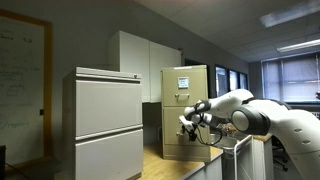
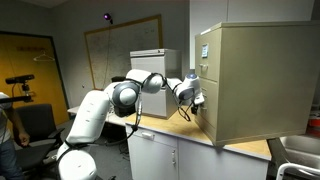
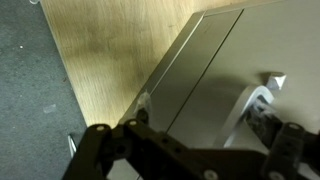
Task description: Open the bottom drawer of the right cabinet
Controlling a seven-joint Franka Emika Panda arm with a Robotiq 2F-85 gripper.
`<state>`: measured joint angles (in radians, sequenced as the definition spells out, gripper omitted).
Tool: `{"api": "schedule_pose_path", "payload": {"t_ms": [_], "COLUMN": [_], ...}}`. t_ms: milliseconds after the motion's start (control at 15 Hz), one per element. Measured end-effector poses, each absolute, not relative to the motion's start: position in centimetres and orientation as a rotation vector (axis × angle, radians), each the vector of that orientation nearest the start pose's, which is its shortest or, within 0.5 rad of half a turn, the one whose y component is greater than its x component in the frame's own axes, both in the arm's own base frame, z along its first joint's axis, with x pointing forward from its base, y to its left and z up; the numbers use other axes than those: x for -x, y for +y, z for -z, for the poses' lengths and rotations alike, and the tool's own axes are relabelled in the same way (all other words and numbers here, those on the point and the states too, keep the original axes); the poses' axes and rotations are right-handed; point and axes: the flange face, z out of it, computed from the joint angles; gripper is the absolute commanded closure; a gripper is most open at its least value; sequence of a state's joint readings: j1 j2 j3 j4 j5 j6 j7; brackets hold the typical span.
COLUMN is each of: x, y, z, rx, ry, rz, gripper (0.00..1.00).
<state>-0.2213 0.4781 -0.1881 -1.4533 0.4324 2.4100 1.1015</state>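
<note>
The right cabinet (image 1: pixel 185 100) is a narrow beige filing cabinet with white papers on its upper front; it also shows in an exterior view (image 2: pixel 255 80). It stands on a wooden tabletop (image 3: pixel 110 50). Its bottom drawer (image 1: pixel 178 146) is plain beige and looks shut. My gripper (image 1: pixel 187 123) is at the cabinet's lower front, also seen in an exterior view (image 2: pixel 196 100). In the wrist view the gripper (image 3: pixel 200 105) is open, its fingers spread in front of the beige drawer front (image 3: pixel 205 60). The right finger is next to a pale handle piece (image 3: pixel 270 80). The fingers hold nothing.
A wider pale grey cabinet (image 1: pixel 103 120) stands beside the beige one. White wall cupboards (image 1: pixel 145 60) are behind. The grey floor (image 3: pixel 30 90) lies below the tabletop's edge. A whiteboard (image 2: pixel 120 50) hangs on the far wall and a person (image 2: pixel 8 120) stands at the frame's edge.
</note>
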Motion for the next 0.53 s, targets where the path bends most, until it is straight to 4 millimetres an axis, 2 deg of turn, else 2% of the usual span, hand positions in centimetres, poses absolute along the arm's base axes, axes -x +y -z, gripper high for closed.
{"api": "schedule_pose_path", "payload": {"t_ms": [67,133,267,333,533], "x": [-68.8,-69.0,-69.2,-69.3,-69.8], "y": [-26.3,-26.2,-26.1,-26.0,-25.8], "z": [-46.4,-46.4,-46.7,-46.9,-47.9], "rx": [1.752,1.764,1.786,1.8,1.84], "ry": [2.027,2.03,2.037,2.038,2.031], "rz": [0.488,0.491,0.495,0.501,0.534], "gripper": [0.05,0.25,0.3,0.35,0.6]}}
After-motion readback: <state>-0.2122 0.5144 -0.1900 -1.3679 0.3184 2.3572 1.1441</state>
